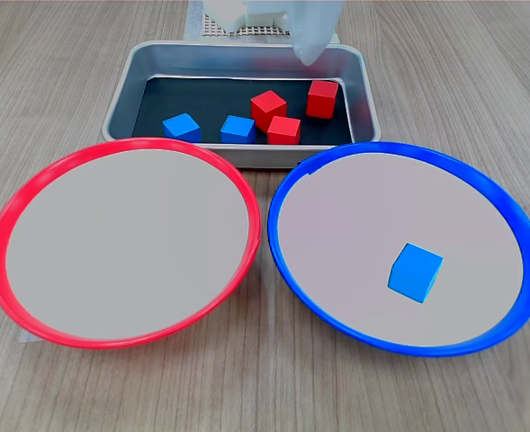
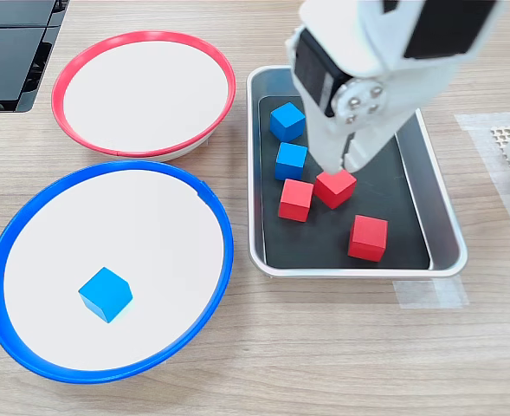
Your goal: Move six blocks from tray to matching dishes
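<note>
Blue-rimmed dish (image 1: pixel 287 270) (image 2: pixel 224 260) holding one blue block (image 1: pixel 416 272) (image 2: pixel 106 294), flat on the pale inside, toward the lower right in the first exterior view and toward the lower left in the second exterior view. Red-rimmed dish (image 1: pixel 247 202) (image 2: pixel 229 91) with nothing in it, just beside the blue one, rims nearly touching. Silver tray (image 1: pixel 125 85) (image 2: pixel 445 251) behind both dishes in the first exterior view, to the right of them in the second exterior view, with five blocks on its black floor. Two more blue ones (image 1: pixel 182 127) (image 2: pixel 287 120) and (image 1: pixel 238 129) (image 2: pixel 291 160) close together but not touching, at the first exterior view's left end of the tray. Three red ones: a pair, (image 1: pixel 268 109) (image 2: pixel 335 186) and (image 1: pixel 284 130) (image 2: pixel 296 199), looking like they touch at a corner, plus a loner (image 1: pixel 322 98) (image 2: pixel 368 237) a bit apart, nearest the tray's end wall at the first exterior view's right. White arm up over the tray, blurry in the first exterior view. Gripper (image 2: pixel 345 166) pointing down in the second exterior view with its tips up above the lone red block. Only a smeared white bit of it (image 1: pixel 308 40) at the top edge of the first exterior view. Fingers too merged together to read, so can't tell if spread or closed; no block visibly clamped. Wood-grain tabletop (image 1: pixel 480 81) (image 2: pixel 324 364) under everything, a strip of clear tape (image 2: pixel 428 293) just beside the tray's near wall in the second exterior view, and a dark flat thing (image 2: pixel 12 52) at the second exterior view's top left corner.
</note>
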You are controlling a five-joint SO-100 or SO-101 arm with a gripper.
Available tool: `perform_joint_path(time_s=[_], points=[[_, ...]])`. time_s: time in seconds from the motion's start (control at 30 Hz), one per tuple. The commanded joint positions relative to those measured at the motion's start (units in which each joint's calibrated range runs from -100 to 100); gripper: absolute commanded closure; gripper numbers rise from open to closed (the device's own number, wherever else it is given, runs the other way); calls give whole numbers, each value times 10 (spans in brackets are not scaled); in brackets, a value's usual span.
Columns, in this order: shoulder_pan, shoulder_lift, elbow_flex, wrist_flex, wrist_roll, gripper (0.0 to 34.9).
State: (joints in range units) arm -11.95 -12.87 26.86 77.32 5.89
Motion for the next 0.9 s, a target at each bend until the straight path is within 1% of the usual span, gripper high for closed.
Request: perform_joint_path(time_s=[0.0, 0.03, 0.13, 0.2, 0.47, 0.5, 0.53, 0.57, 0.6, 0.63, 0.7, 0.73, 0.8, 0.87], points=[[1, -58, 77, 8, -60, 242], [-7, -61, 99, -2, -84, 210], [-20, -44, 110, -15, -117, 165], [-26, -31, 115, -24, -125, 157], [-64, 46, 128, -87, -144, 175], [-68, 57, 124, -93, -146, 181], [-75, 70, 120, -99, -147, 210], [-79, 78, 116, -103, -147, 232], [-81, 87, 111, -106, -147, 277], [-83, 98, 101, -106, -147, 346], [-80, 104, 82, -92, -144, 346], [-69, 102, 60, -69, -137, 347], [-14, 75, -7, -10, -115, 347], [19, 68, -46, 10, -105, 347]])
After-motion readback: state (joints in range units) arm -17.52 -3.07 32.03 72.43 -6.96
